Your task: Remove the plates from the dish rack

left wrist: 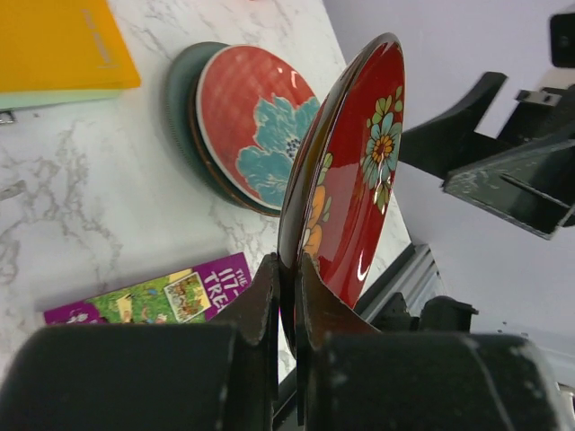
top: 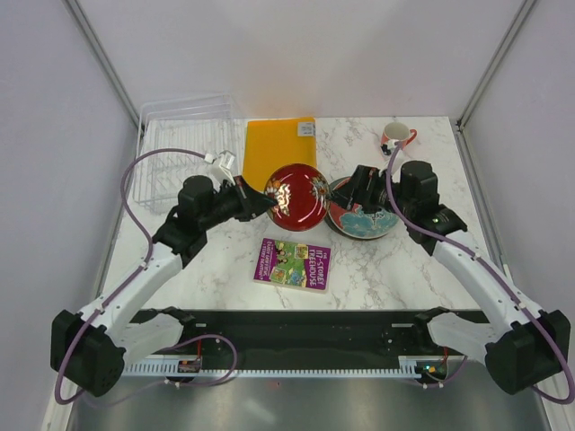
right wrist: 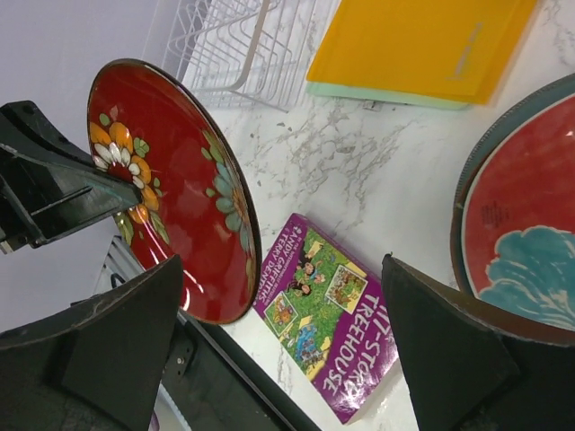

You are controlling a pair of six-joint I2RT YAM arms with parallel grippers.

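Note:
My left gripper (top: pixel 267 199) is shut on the rim of the small dark red plate (top: pixel 296 195) with flowers. It holds the plate roughly flat above the table; the left wrist view shows the fingers (left wrist: pixel 267 287) pinching the plate's (left wrist: pixel 355 171) rim. The other plates lie stacked at the right (top: pixel 364 218), the red one with teal blotches (left wrist: pixel 256 121) on top. My right gripper (top: pixel 352 191) is open and empty over the stack's left edge; it faces the held plate (right wrist: pixel 171 189). The clear dish rack (top: pixel 184 148) at the back left holds no plates.
An orange folder (top: pixel 280 148) lies beside the rack. A purple book (top: pixel 294 263) lies in front of the held plate. An orange-and-white mug (top: pixel 395 136) stands at the back right. The black rail (top: pixel 287 328) runs along the table's near edge.

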